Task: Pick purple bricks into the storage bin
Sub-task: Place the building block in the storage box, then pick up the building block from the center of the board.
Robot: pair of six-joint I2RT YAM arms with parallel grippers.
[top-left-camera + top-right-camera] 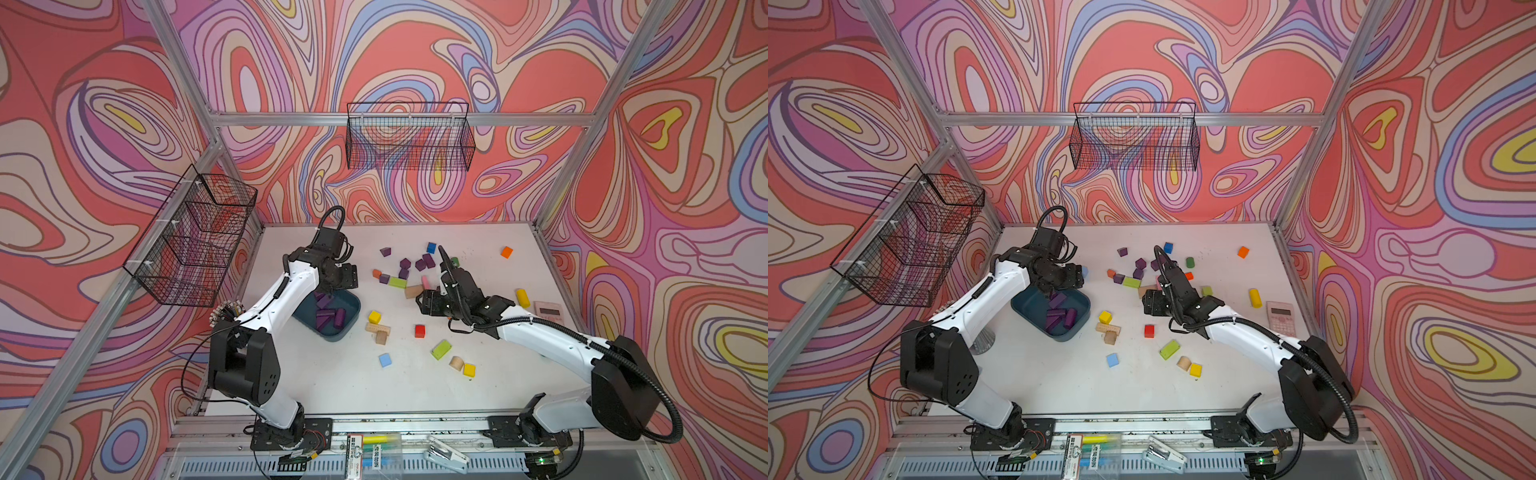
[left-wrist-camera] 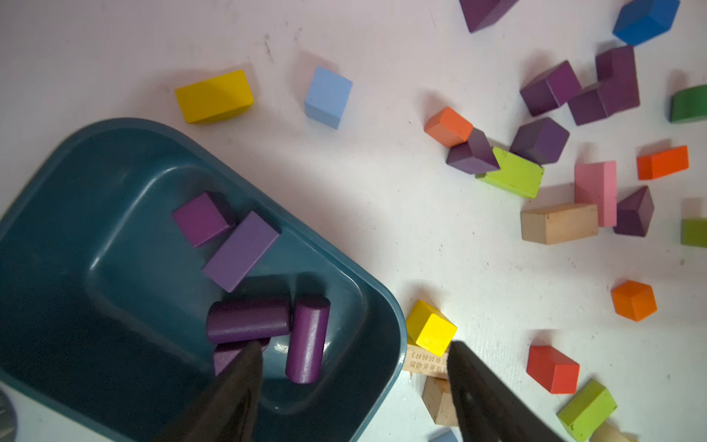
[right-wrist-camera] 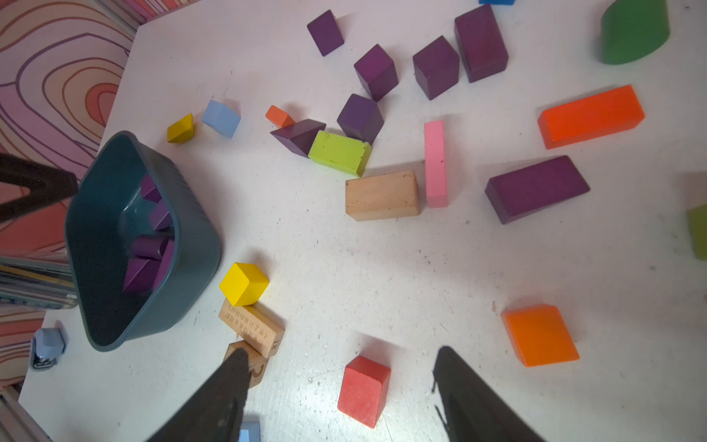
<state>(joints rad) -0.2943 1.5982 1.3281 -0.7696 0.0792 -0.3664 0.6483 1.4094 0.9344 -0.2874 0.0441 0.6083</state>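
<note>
Since its jaws stand apart with nothing between them, the left gripper (image 2: 354, 346) reads as parked in a drop-off pose: it hangs right over the storage bin (image 2: 114, 229), which sits near the table's (image 1: 332, 382) left edge. Inside lie at least 5 purple bricks (image 2: 241, 250): a cube, a flat cuboid, 2 cylinders (image 2: 308, 338) on their sides with long axes roughly at right angles, and 1 piece half hidden behind the gripper. The right gripper (image 3: 342, 352) is likewise spread and empty, hovering above the table's middle with a red block (image 3: 363, 390) roughly beneath it, probably lining up a pick. Beyond it, toward the far edge, 7 loose purple bricks lie scattered. Closest to it looks a long purple cuboid (image 3: 535, 187), lying flat just beside the pink slab (image 3: 436, 164), its long axis roughly square to the slab's; I judge the jaws should close across its narrow width.
</note>
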